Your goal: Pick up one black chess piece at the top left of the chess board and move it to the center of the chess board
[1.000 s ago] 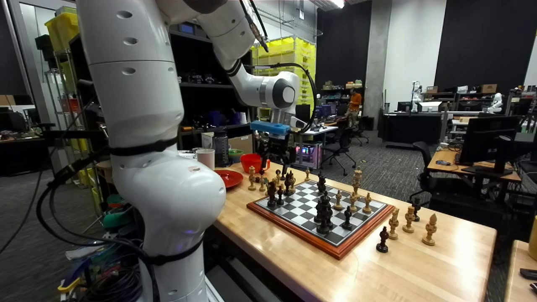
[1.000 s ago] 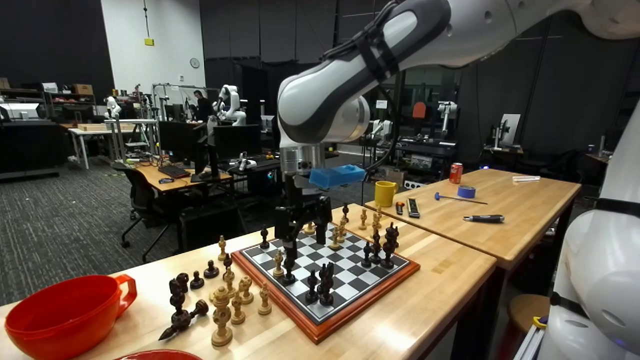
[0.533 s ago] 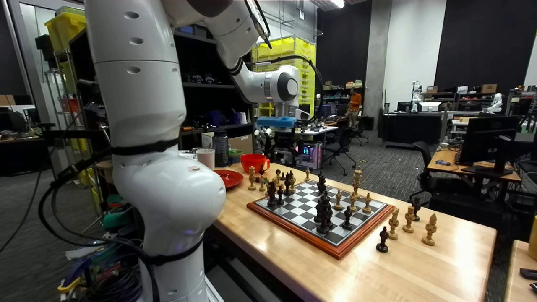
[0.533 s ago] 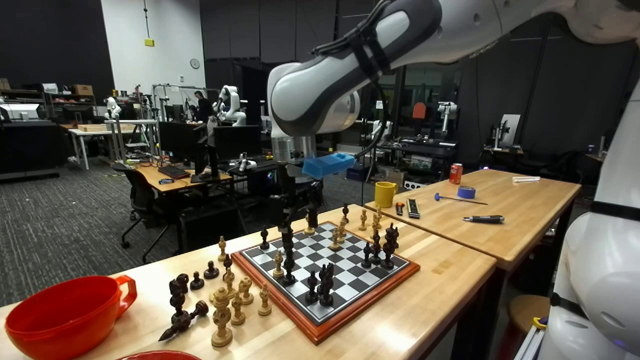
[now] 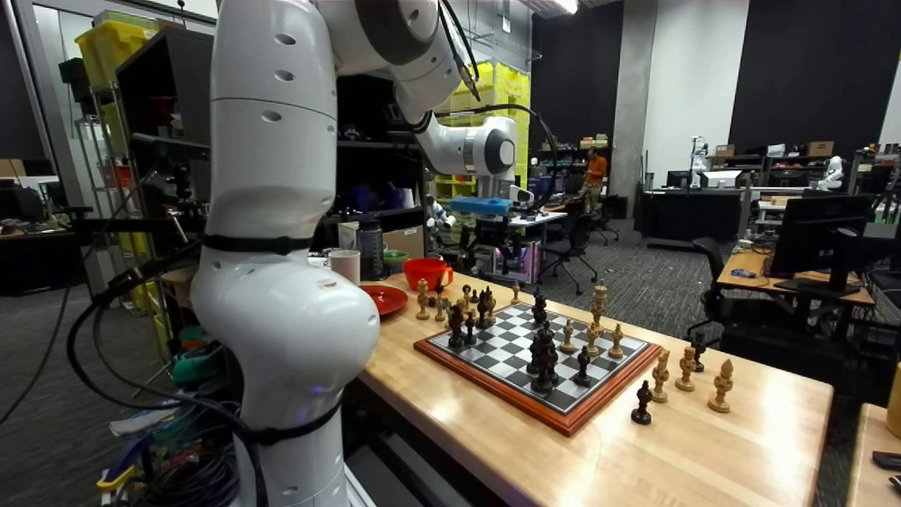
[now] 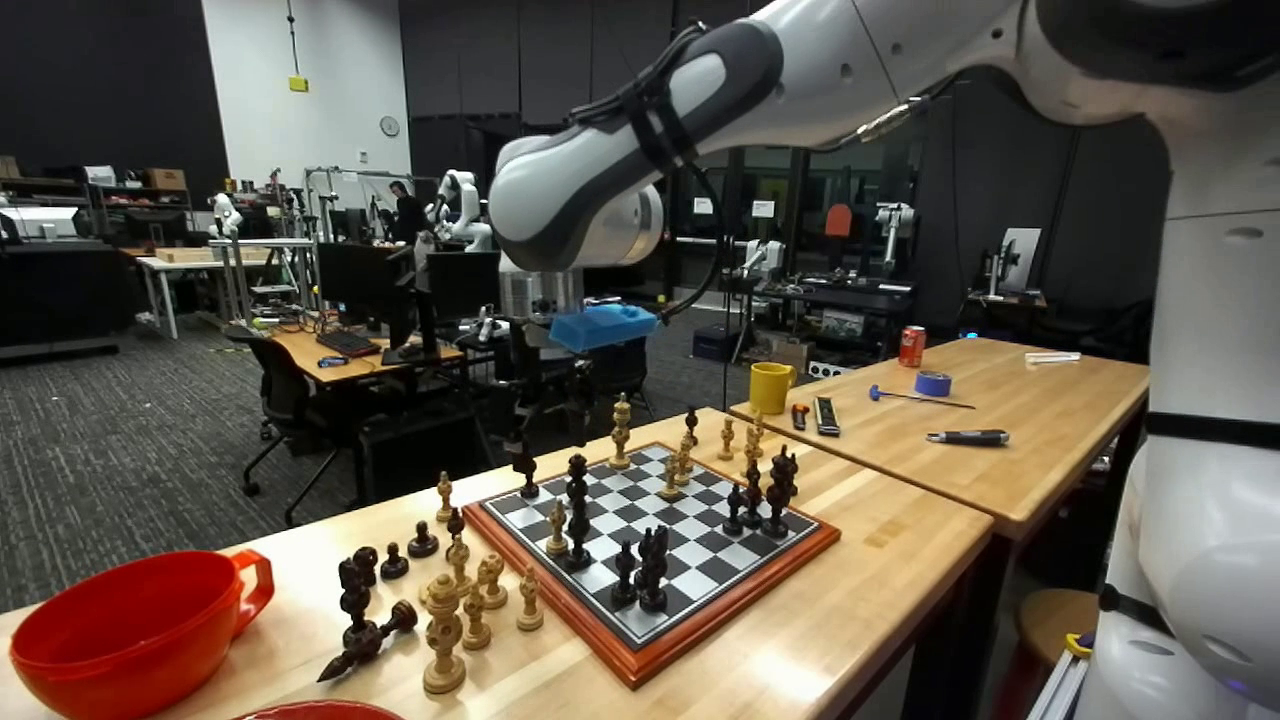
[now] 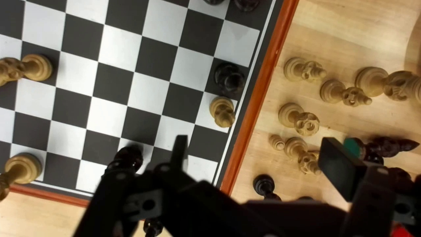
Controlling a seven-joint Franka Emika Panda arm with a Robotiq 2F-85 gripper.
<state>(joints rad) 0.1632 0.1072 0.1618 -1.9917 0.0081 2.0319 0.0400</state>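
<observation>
The chess board (image 5: pixel 493 384) with its reddish rim lies on the wooden table; it also shows in the wrist view (image 7: pixel 256 108). Several dark pieces stand on it. A black piece (image 7: pixel 228 79) stands beside a light piece (image 7: pixel 222 112) at one edge. Another black piece (image 7: pixel 126 159) is partly hidden by my left finger. In an exterior view a black piece (image 6: pixel 529 475) stands by the board's far corner; I cannot tell if it is on the board. My gripper (image 7: pixel 256 144) is open and empty, above the board's edge; it also shows in an exterior view (image 6: pixel 552 440).
Several light pieces (image 6: pixel 443 635) and dark pieces (image 6: pixel 360 630), some lying down, are on the table beside the board. A red bowl (image 6: pixel 130 630) and a red plate (image 5: pixel 383 299) stand near them. More pieces (image 5: pixel 686 370) stand off the board's opposite edge.
My gripper has risen and moved away from the dark pieces, leftward in an exterior view, toward the board's far corner. The arm has swung with it. No piece has visibly moved.
</observation>
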